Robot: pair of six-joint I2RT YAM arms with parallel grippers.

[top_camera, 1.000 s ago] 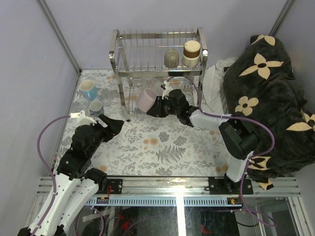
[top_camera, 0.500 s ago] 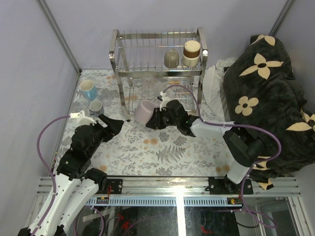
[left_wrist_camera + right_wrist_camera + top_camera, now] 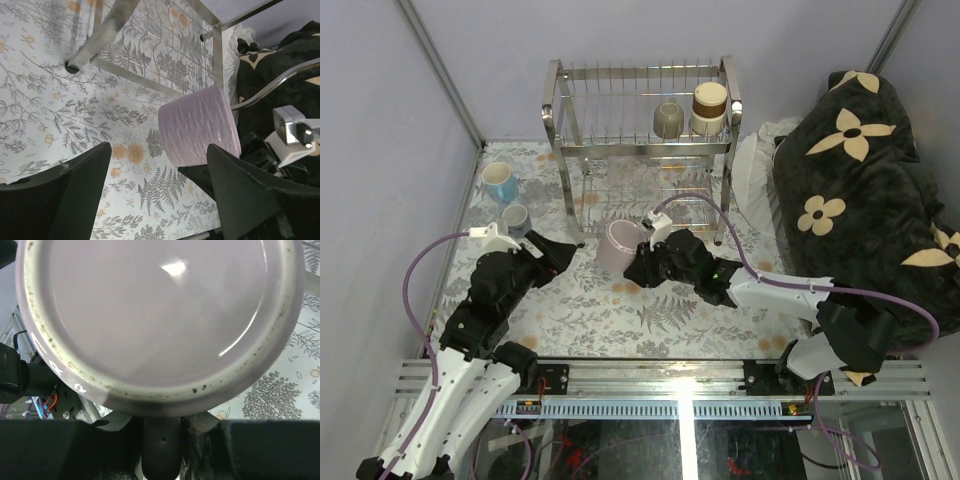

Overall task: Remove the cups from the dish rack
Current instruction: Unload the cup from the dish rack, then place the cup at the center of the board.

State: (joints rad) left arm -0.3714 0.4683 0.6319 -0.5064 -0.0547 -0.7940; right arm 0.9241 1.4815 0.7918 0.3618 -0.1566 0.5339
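My right gripper (image 3: 638, 262) is shut on the handle of the pale lilac mug (image 3: 617, 246) and holds it in front of the chrome dish rack (image 3: 556, 110). The mug's base fills the right wrist view (image 3: 160, 315), and its ribbed side shows in the left wrist view (image 3: 197, 125). An olive-grey mug (image 3: 668, 120) and a brown-and-cream cup (image 3: 709, 107) stand on the rack's top tier. A light blue mug (image 3: 500, 182) and a grey-blue cup (image 3: 515, 216) stand on the table at the left. My left gripper (image 3: 561, 249) is open and empty, left of the lilac mug.
A dark flowered blanket (image 3: 865, 190) and a white cloth (image 3: 752, 170) lie at the right of the rack. The table has a floral cover (image 3: 660, 320). Grey walls close in the back and the left.
My right gripper has drawn the lilac mug out of the rack's lower tier, toward the near side over the table. My left arm has shifted slightly.
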